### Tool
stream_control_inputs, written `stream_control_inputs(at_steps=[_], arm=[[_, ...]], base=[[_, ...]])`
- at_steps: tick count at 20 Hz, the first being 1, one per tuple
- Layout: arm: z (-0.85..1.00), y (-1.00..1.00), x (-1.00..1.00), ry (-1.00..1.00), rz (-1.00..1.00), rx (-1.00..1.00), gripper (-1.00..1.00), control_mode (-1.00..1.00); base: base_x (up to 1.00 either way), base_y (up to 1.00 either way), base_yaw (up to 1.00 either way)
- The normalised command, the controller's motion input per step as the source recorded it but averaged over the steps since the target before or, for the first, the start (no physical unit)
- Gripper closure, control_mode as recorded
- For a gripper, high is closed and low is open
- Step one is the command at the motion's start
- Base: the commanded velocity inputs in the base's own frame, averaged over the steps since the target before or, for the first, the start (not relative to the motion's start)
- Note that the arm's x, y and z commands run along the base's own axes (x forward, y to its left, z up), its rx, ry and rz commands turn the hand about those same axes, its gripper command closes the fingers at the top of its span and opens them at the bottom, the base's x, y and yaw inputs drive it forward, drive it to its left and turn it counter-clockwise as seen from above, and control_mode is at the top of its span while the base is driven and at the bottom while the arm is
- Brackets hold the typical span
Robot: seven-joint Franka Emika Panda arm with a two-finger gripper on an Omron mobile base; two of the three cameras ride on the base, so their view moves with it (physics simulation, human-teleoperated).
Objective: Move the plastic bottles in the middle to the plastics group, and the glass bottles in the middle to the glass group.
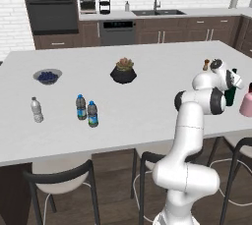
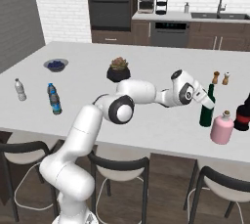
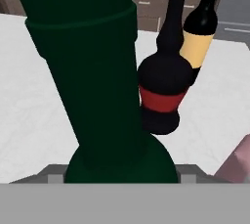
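The dark-green bottle point(image 2: 207, 112) stands upright near the counter's point(image 2: 146, 125) right front edge, just left of the pink bottle point(image 2: 222, 127). The gripper point(image 2: 209, 99) is at its neck, fingers either side; whether it grips cannot be told. Behind stands a black, red-banded bottle point(image 3: 163, 91).

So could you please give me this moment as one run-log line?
tool: open around green bottle neck | green bottle: upright on counter | pink bottle: beside it, untouched | blue-label bottles: together at left
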Motion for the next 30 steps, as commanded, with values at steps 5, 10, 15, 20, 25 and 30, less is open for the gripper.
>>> stream_control_inputs(at_steps=[5, 10, 15, 20, 25, 30], arm=[[-0.64, 0.00, -0.16, 0.00, 0.00, -0.07, 1.00, -1.00], [-0.52, -0.04, -0.34, 0.00, 0.00, -0.04, 1.00, -1.00], [-0.29, -0.24, -0.28, 0.00, 0.00, 0.00, 1.00, -1.00], [-0.31, -0.12, -0.36, 0.00, 0.00, 0.00, 1.00, -1.00], [-0.31, -0.08, -0.49, -0.01, -0.01, 0.00, 1.00, -1.00], [-0.30, -0.04, -0.29, -0.01, -0.02, 0.00, 1.00, -1.00]], base=[[0.00, 0.00, 0.00], [0.00, 0.00, 0.00], [0.00, 0.00, 0.00], [0.00, 0.00, 0.00], [0.00, 0.00, 0.00], [0.00, 0.00, 0.00]])
